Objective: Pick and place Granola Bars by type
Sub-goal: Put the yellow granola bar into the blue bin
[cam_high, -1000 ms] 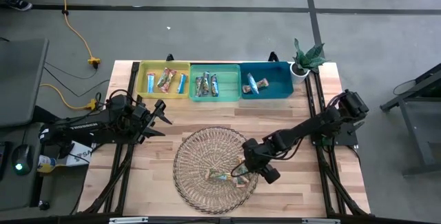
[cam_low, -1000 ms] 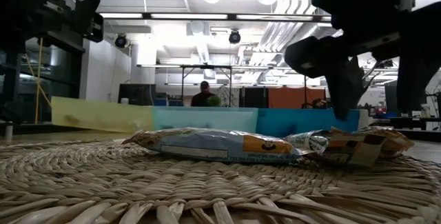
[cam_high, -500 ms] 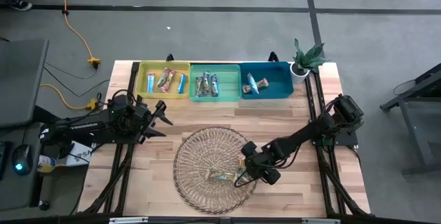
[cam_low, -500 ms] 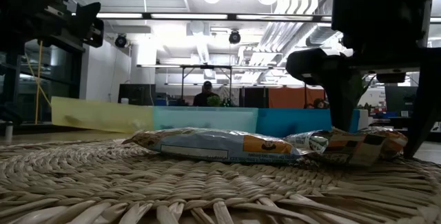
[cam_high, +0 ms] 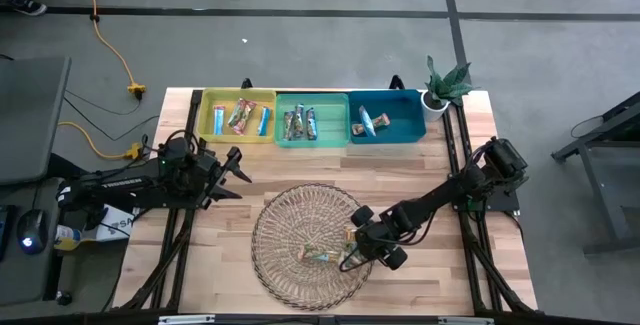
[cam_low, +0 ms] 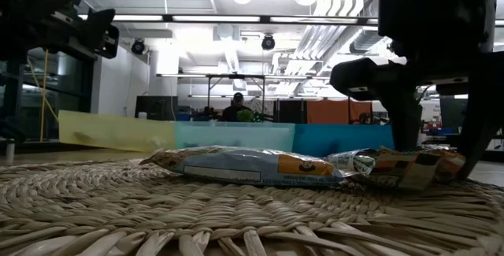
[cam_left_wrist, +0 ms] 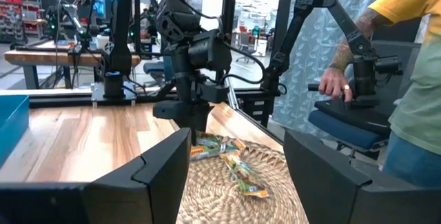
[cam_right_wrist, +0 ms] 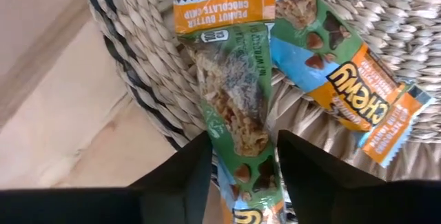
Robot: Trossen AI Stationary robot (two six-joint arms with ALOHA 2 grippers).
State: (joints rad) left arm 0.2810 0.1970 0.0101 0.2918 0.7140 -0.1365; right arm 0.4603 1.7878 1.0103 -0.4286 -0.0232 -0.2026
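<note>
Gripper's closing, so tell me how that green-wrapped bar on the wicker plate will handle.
The green bar probably crinkles and slips: its wrapper is glossy. It looks flat and light, so the right gripper straddling it may drag it across the wicker plate.

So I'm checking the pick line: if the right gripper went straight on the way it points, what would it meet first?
Most likely the green peanut butter bar, lying between the right gripper's fingers on the wicker plate's rim; the orange-ended bar lies off to one side.
</note>
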